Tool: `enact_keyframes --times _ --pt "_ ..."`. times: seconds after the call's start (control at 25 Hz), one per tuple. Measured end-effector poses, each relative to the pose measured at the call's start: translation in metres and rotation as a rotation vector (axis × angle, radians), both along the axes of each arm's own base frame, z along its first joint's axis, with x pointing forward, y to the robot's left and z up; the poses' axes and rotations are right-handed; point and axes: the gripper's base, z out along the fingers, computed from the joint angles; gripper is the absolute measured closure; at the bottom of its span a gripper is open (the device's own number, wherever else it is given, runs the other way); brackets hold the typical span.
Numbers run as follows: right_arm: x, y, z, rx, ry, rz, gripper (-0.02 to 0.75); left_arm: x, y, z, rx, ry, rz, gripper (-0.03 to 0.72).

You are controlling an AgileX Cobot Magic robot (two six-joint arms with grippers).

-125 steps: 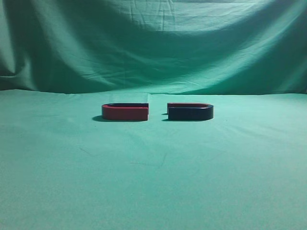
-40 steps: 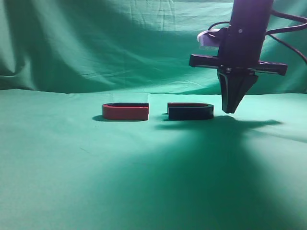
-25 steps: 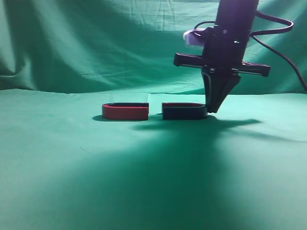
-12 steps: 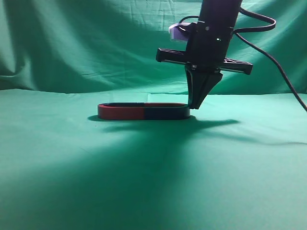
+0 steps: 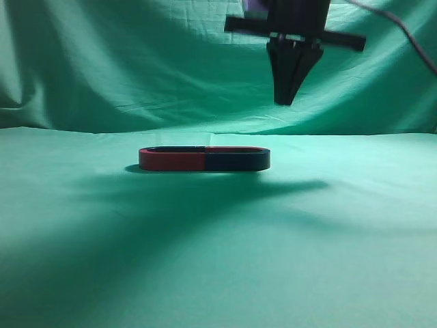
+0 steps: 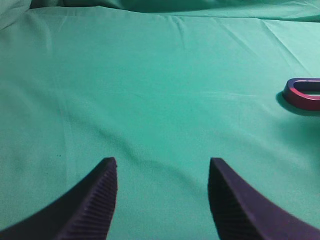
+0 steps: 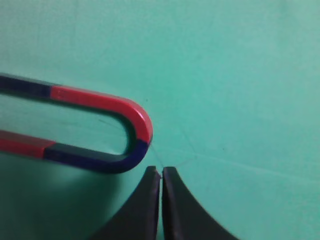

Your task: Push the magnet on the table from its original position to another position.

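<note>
The dark navy magnet lies on the green table, its open ends joined to the red magnet, so the two form one long oval. My right gripper is shut and empty, hanging well above the magnet's right end. In the right wrist view the magnet's bend shows one red and one navy half, just ahead of the shut fingertips, apart from them. My left gripper is open and empty over bare cloth.
The red magnet's rounded end shows at the right edge of the left wrist view; its arms show at the left of the right wrist view. A green cloth backdrop rises behind the table.
My right gripper came down right of the dark magnet and pushed it left until it joined the red magnet. The gripper has since risen clear, still shut.
</note>
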Motion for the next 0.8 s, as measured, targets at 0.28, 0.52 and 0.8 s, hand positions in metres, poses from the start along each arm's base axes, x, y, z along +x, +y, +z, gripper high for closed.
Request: enact_keyframes --times 0.28,0.52,0.8 --pt "-0.017 -0.010 0.052 -0.003 -0.054 -0.025 0.738 0.000 0.000 0.000 0.000 0.000 0.000 0.316" --pt "-0.055 -0.027 0.101 -0.042 -0.172 -0.059 0.738 0.000 0.000 0.000 0.000 0.000 0.000 0.316" --pt "-0.133 -0.070 0.124 -0.058 -0.220 -0.137 0.738 0.000 0.000 0.000 0.000 0.000 0.000 0.316"
